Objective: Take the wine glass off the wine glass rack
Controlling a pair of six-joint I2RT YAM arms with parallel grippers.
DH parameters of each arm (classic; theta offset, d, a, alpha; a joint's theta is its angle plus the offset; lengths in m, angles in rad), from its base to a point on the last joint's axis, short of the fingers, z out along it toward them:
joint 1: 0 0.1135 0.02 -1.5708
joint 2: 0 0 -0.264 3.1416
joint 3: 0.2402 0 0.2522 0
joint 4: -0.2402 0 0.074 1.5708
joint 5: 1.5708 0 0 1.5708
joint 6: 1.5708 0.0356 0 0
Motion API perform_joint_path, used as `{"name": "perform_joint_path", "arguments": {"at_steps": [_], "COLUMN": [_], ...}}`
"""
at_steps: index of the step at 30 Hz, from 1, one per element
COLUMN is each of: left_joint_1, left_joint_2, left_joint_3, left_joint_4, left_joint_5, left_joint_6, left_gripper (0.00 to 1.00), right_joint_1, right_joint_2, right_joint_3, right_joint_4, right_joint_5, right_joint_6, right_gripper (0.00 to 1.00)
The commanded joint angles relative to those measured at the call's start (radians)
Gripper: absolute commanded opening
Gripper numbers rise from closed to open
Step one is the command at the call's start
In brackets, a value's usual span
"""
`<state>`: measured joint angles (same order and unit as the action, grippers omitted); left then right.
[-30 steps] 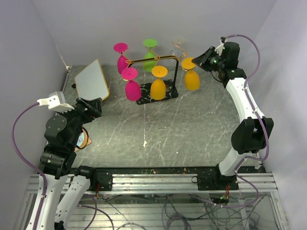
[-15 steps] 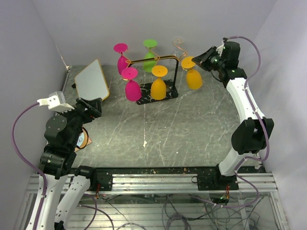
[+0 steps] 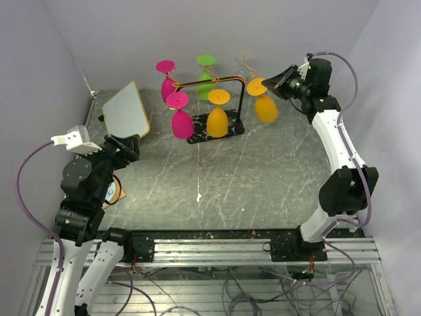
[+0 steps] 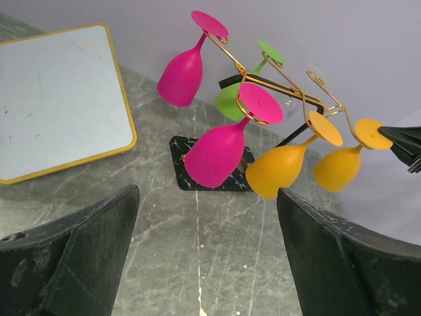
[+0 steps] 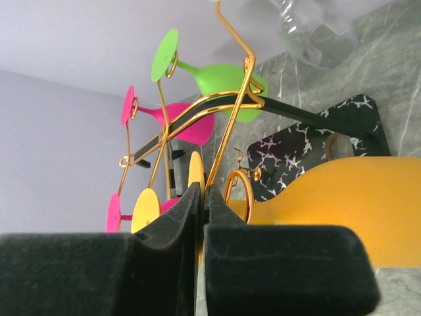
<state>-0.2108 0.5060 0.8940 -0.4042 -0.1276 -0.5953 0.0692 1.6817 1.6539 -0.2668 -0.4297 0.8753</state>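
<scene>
Orange wine glass (image 3: 266,109) — stem near-vertical, foot up, bowl down.

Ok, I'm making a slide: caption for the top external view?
Right gripper pinching the foot of an orange glass at the end of the rack.

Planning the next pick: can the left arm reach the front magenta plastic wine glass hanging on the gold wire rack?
Probably yes: the open left gripper faces the magenta glass across bare tabletop; the white yellow-rimmed board lies aside.
</scene>
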Motion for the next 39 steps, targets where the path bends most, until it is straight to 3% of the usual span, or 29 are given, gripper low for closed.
{"name": "perform_joint_path", "arguments": {"at_steps": [1, 18, 31, 39], "left_joint_1": [0.007, 0.008, 0.007, 0.007], "left_joint_2": [-0.005, -0.001, -0.002, -0.002], "left_joint_3": [0.016, 0.013, 0.02, 0.02], "left_joint_4": [0.002, 0.01, 0.01, 0.012], "left_joint_5": [0.013, 0.015, 0.009, 0.023], "left_joint_6": [-0.004, -0.006, 0.0, -0.003], "left_gripper": [0.96, 0.96, 0.96, 0.96], "right_joint_1": [0.001, 0.001, -0.002, -0.045], "right_joint_2": [-0.049, -0.01, 0.068, 0.071], "right_joint_3": [-0.034, -0.055, -0.015, 0.014], "right_joint_4": [0.054, 0.186, 0.224, 0.252], "right_joint_5": [-0.06, -0.154, -0.037, 0.061], "right_joint_6": [0.043, 0.199, 0.326, 0.323], "right_gripper": [0.0, 0.0, 0.0, 0.0]}}
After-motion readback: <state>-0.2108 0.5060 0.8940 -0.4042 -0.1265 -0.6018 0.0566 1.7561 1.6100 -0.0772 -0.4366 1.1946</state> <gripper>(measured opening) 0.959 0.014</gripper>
